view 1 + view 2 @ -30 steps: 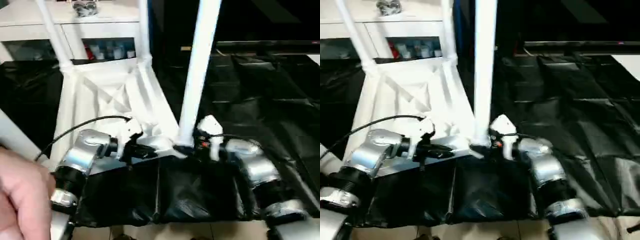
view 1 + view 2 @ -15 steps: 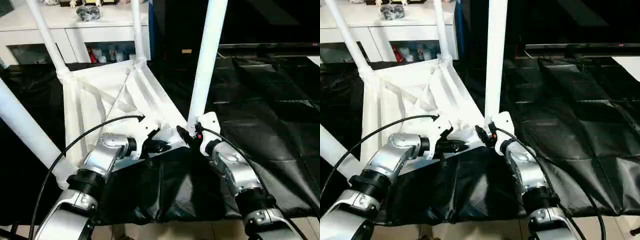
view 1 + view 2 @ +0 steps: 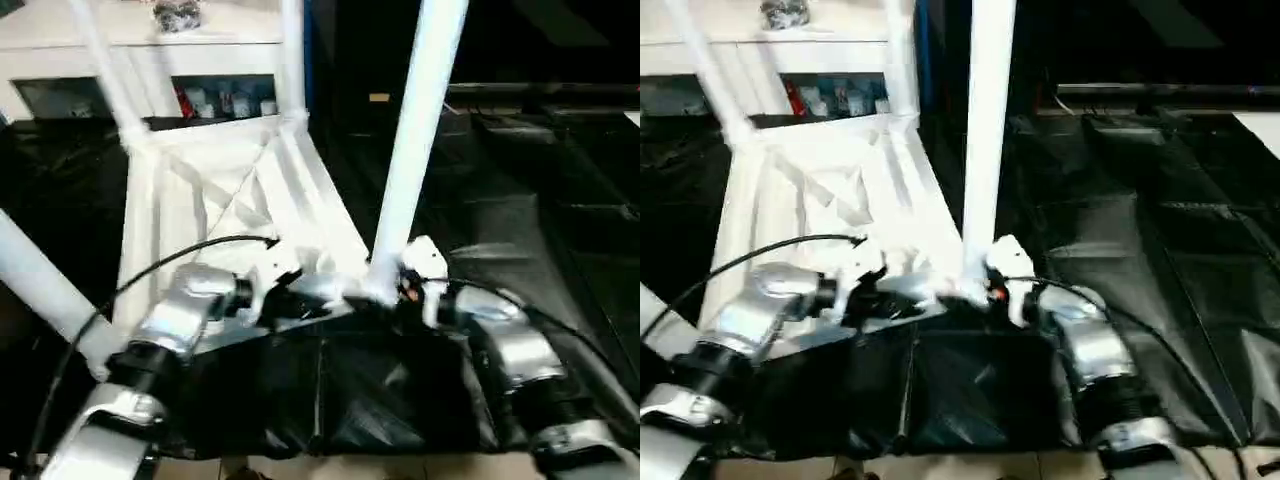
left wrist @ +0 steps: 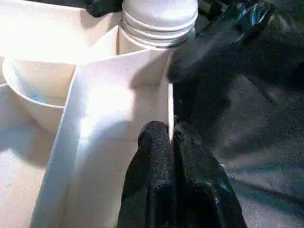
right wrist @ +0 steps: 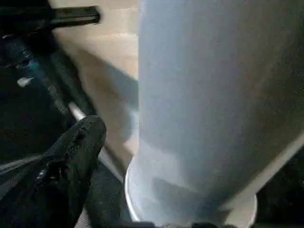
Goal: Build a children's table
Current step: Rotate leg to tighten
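left pincer (image 4: 172,137) pinching tabletop (image 3: 220,200) rim; right pincer (image 3: 392,296) around leg (image 3: 415,150).

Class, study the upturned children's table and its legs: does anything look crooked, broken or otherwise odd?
Nothing looks broken. The tabletop lies underside up on black sheeting, as fitting legs requires. The left gripper pinches its near rim; the leg by the right gripper stands roughly upright in its corner.

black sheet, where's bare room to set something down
Free: the black sheet right of the near right leg, up to the dark shelf behind. Crowded: the near edge of the tabletop, where the left claw and right claw work.
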Controlling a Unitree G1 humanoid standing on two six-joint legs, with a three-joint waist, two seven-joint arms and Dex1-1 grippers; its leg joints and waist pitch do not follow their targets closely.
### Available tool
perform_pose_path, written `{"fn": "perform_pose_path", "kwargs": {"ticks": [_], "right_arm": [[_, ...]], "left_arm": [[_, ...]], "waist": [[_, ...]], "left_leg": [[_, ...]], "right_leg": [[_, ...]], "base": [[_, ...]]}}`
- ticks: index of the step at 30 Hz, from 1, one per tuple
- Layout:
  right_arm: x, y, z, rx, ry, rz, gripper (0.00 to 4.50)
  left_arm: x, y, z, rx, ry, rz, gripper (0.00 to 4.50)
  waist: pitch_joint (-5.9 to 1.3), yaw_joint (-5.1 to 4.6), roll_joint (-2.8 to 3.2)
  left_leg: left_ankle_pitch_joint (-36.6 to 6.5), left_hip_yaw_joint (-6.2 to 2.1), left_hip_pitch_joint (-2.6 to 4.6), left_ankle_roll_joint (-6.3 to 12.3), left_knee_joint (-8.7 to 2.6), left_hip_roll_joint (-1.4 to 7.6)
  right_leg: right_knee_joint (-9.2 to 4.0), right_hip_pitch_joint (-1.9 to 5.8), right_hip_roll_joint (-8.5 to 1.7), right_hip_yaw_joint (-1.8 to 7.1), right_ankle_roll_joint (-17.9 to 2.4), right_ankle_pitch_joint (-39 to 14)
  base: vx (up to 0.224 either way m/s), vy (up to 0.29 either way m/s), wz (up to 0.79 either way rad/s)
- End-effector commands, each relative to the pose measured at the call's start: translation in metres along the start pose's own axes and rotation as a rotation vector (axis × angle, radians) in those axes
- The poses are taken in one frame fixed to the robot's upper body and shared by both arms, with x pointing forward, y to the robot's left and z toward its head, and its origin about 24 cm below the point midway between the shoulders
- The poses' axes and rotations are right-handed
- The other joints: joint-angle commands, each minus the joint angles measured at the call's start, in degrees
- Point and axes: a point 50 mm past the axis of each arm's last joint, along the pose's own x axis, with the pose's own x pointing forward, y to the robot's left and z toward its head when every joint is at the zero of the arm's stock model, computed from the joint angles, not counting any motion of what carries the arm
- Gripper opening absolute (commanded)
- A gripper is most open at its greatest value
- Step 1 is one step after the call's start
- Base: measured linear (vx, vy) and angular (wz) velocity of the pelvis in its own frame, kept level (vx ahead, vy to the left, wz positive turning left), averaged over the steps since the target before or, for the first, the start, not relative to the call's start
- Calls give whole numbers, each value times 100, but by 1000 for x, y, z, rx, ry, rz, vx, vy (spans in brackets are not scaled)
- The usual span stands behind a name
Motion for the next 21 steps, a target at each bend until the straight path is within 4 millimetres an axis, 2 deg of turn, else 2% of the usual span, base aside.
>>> {"fn": "perform_pose_path", "kwargs": {"ticks": [1,4,6,7,9,11,13,14,15,19,20,21], "right_arm": [[5,5,1,-5,30,118,415],[3,-1,4,-15,56,166,392],[2,-6,8,-13,79,202,376],[2,-8,10,-13,86,216,369],[1,-10,13,-20,89,229,348],[1,-12,16,-11,85,242,331],[1,-13,14,0,92,257,315],[0,-13,13,4,98,266,304],[0,-12,12,9,97,269,295],[1,-10,9,30,87,282,275],[3,-7,8,34,75,284,274],[4,-6,9,37,68,285,272]], "left_arm": [[4,-6,3,17,-12,-95,0],[1,-5,5,30,5,-119,0],[-1,-3,8,33,5,-136,0],[-1,-2,9,34,3,-142,0],[-2,-1,12,39,-1,-147,0],[-1,0,14,40,-4,-150,0],[1,1,13,35,-4,-148,0],[2,2,13,34,-2,-145,0],[3,1,12,29,-4,-147,0],[5,0,10,6,-12,-143,0],[6,-1,9,3,-16,-133,0],[6,-1,8,0,-19,-131,0]], "waist": [[-346,37,-120],[-333,69,-126],[-335,72,-163],[-339,77,-160],[-340,94,-165],[-347,91,-158],[-353,99,-117],[-353,99,-121],[-353,107,-152],[-363,134,-156],[-359,129,-200],[-358,150,-206]], "left_leg": [[-1220,-32,43,452,-334,134],[-1343,-33,65,344,-345,145],[-1371,-27,80,308,-345,144],[-1356,-36,72,292,-349,146],[-1311,-28,86,279,-340,152],[-1210,-27,75,290,-330,144],[-1201,-27,77,301,-313,135],[-1205,-27,76,296,-317,141],[-1206,-29,71,299,-317,140],[-1131,-32,75,327,-312,149],[-1120,-26,70,342,-312,150],[-1101,-31,72,356,-312,151]], "right_leg": [[-346,256,-248,190,-1378,-1215],[-362,241,-263,197,-1375,-1437],[-362,236,-256,199,-1381,-1430],[-345,254,-262,196,-1395,-1421],[-341,243,-267,206,-1418,-1333],[-316,255,-256,202,-1485,-1110],[-305,259,-258,198,-1552,-996],[-308,264,-259,199,-1561,-959],[-301,274,-255,195,-1579,-919],[-284,281,-262,194,-1595,-872],[-285,280,-257,194,-1594,-864],[-278,282,-271,193,-1586,-924]], "base": [[0,0,0],[0,0,0],[0,0,0],[0,0,0],[0,0,0],[0,0,0],[0,0,0],[0,0,0],[0,0,0],[0,0,0],[0,0,0],[0,0,0]]}}
